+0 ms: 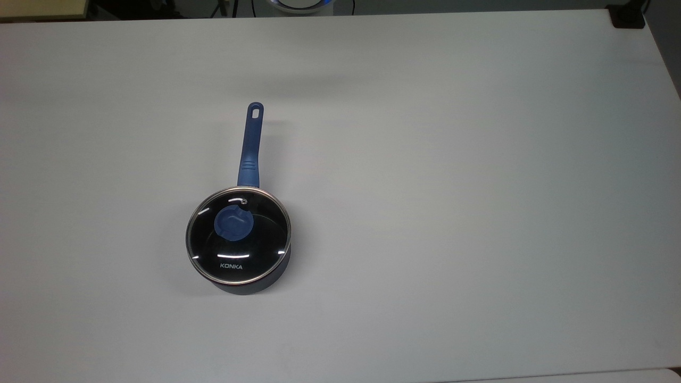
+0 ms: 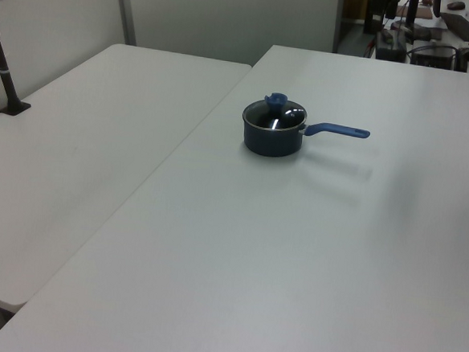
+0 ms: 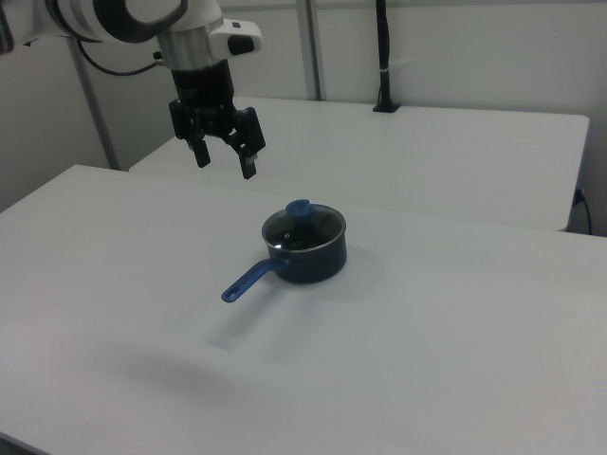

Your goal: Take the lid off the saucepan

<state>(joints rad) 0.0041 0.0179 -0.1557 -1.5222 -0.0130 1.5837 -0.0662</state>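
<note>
A: One small round saucepan (image 1: 250,284), dark blue-grey outside and black within, stands on a white table (image 1: 452,213), left of centre in the top view, its long straight blue handle (image 1: 250,143) reaching toward the top view's upper edge and ending in a slotted hole

B: And the round clear glass lid with the silver metal rim (image 1: 238,235)?

A: One lid, seated on the pan and covering it, with a single blue notched knob (image 1: 232,222) at its centre. White lettering on the glass reads "KONKA" (legible from the top view; the side cameras are too far off to read it)

B: What does the right view add?

A: The white robot arm's black two-finger gripper (image 3: 224,158), hanging in the air above and toward the right view's left of the pan, well apart from it, fingers spread and grasping nothing. There the handle points to the right view's lower left

B: And the left view?

A: The pan again, handle toward the left view's right, plus a second white table (image 2: 75,157) butted alongside, with a dark pole (image 2: 4,71) fixed at its far edge
</note>
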